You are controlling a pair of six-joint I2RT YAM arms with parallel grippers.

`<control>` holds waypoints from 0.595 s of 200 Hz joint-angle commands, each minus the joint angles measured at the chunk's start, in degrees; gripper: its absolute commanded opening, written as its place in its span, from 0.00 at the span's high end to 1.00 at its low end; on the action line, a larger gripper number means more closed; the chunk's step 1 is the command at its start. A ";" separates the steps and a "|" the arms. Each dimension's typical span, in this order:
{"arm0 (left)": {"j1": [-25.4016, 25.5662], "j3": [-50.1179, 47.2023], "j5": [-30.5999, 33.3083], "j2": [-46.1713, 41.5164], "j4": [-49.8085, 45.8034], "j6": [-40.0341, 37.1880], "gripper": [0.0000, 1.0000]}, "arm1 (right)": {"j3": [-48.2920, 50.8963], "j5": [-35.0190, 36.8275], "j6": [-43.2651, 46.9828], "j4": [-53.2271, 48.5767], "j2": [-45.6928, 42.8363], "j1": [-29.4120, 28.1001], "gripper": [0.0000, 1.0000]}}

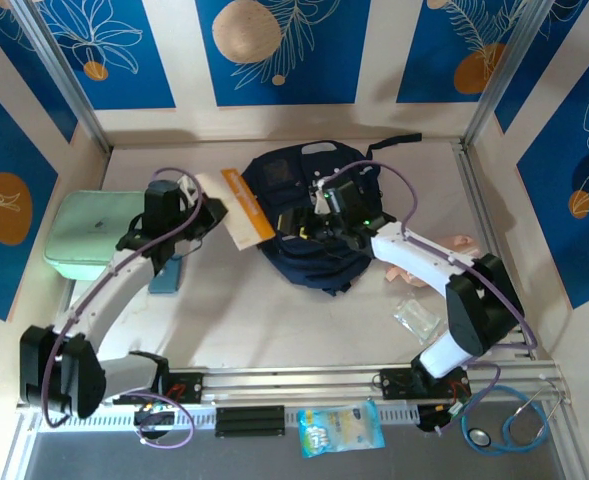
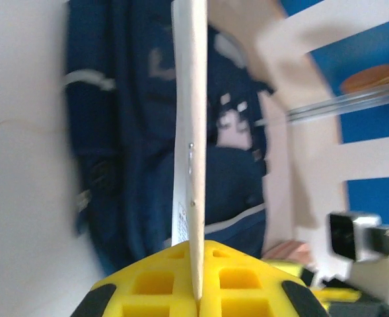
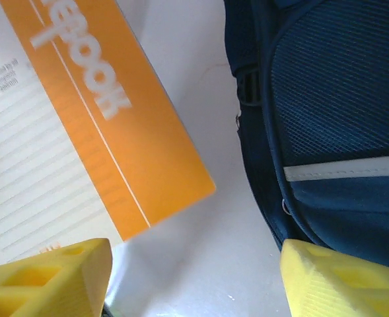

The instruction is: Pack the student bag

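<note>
Clamping one notebook [image 1: 242,208], the left gripper [image 2: 197,294] sits at nine o'clock of the one student bag [image 1: 309,262]; the right gripper [image 3: 194,274] has its fingers apart.

Pale table [image 1: 274,320] has the backpack [image 1: 314,268] sitting mid-back, mint case [image 1: 89,240] far left, clear plastic piece [image 1: 415,318] on the right.

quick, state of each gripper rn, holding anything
left gripper: jaws shut on the orange notebook
right gripper: jaws open, holding nothing, above the student bag
</note>
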State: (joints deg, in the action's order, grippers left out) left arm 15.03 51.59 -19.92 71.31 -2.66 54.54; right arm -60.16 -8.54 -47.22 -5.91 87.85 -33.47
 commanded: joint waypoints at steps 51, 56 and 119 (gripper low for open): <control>6.30 2.47 -2.92 12.10 31.27 20.70 1.00 | 12.16 -15.40 -22.81 31.03 -3.04 5.41 0.17; 6.68 2.38 -2.78 12.58 32.16 21.17 1.00 | 12.34 -15.73 -23.94 32.49 -2.60 5.50 0.17; 8.64 0.71 -3.27 15.27 38.68 25.52 1.00 | 11.42 -16.02 -32.78 43.26 3.74 5.74 0.22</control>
State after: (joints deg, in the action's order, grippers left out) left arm 23.18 52.05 -22.09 85.93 29.91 77.58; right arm -48.29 -23.07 -75.31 30.59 89.76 -27.83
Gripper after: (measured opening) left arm 0.055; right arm 0.789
